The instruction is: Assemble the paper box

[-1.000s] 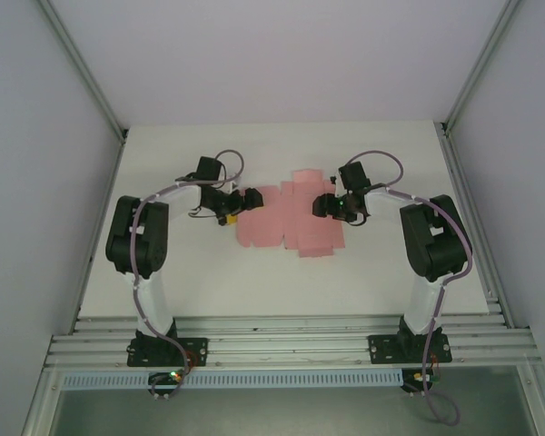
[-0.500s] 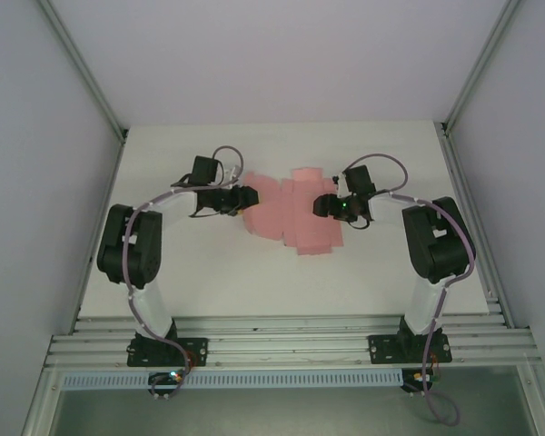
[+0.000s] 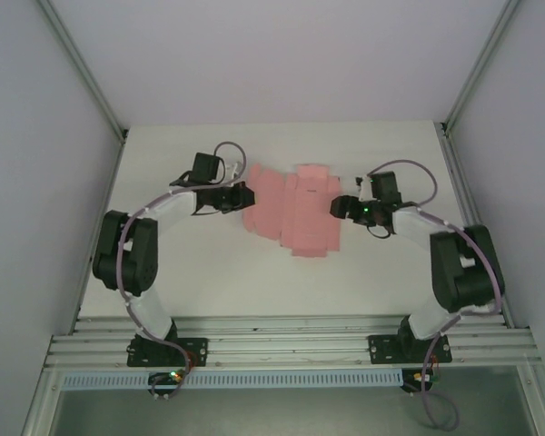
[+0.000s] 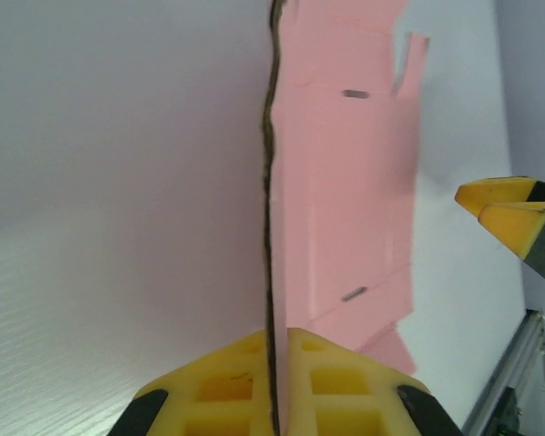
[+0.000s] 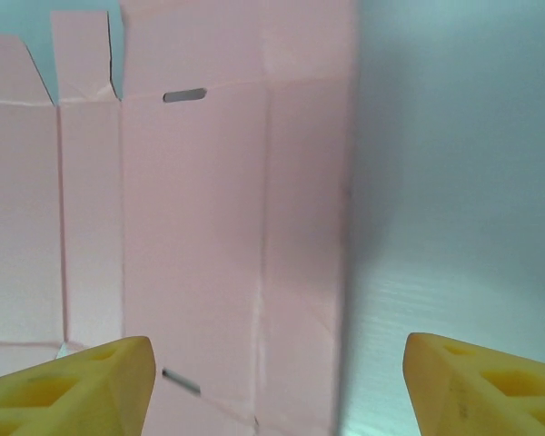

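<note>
On the desk [image 3: 209, 282], between the two arms, the box [image 3: 292, 213] lies as a pink die-cut sheet, its left side lifted off the desk. Its slots [image 5: 184, 94] and flaps [image 5: 82, 50] show, but no panel stands up on its own and no flap is tucked. By my reading, assembly has barely begun, and all the folding and locking is left to do.

The left end effector [image 3: 245, 197] is clenched on the sheet's left edge, with the card running between its yellow pads [image 4: 336, 381] in the left wrist view. The right end effector [image 3: 339, 207] is released, its fingers wide apart at the sheet's right edge and grasping nothing. Whether it touches the card I cannot tell.

No container is formed yet, so nothing sits inside one.
</note>
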